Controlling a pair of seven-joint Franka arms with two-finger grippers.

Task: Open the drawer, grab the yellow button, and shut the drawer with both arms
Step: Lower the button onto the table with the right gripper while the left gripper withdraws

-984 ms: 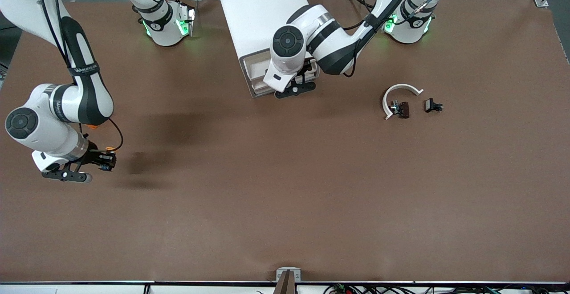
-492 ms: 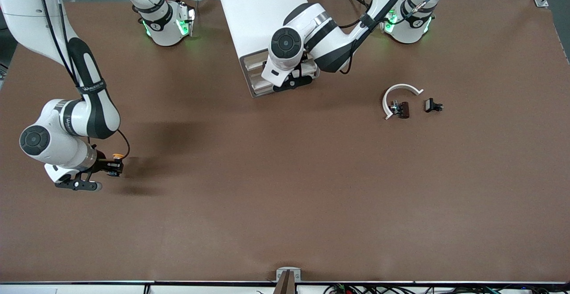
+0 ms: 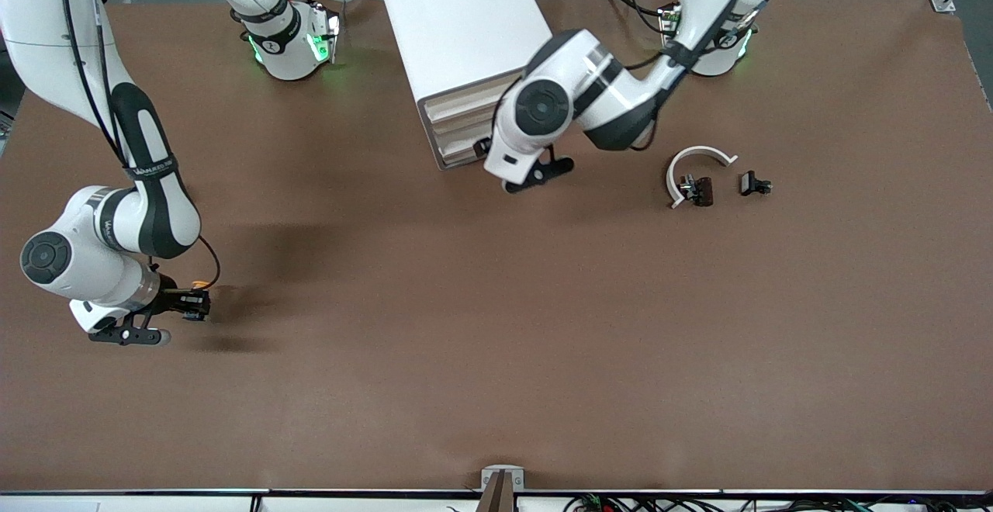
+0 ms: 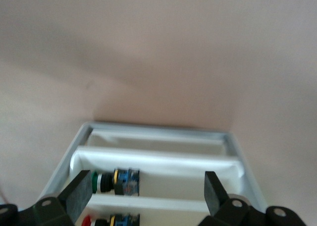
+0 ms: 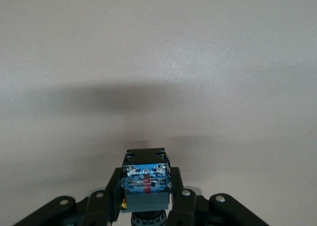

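The white cabinet [image 3: 458,23] stands near the robots' bases. Its top drawer [image 3: 464,101] sits shut. My left gripper [image 3: 535,171] hovers just in front of the drawer fronts, open, with nothing between its fingers [image 4: 79,192]. In the left wrist view the left gripper [image 4: 148,186] faces the stacked white drawers [image 4: 158,156]. My right gripper [image 3: 190,302] hangs over bare table at the right arm's end. It is shut on the button [image 5: 146,179], whose blue-and-black body shows between the right gripper's [image 5: 147,189] fingers. An orange-yellow bit of the button [image 3: 201,285] shows too.
A green-capped button [image 4: 116,181] and a red-capped one [image 4: 106,220] lie in the lower drawers. Toward the left arm's end lie a white curved piece [image 3: 698,159], a small dark part [image 3: 698,188] and a black clip [image 3: 754,184]. Brown table [image 3: 496,326] spreads between the arms.
The top drawer is shut; the left gripper has risen and shifted slightly. The right arm shifted slightly, still holding the button.
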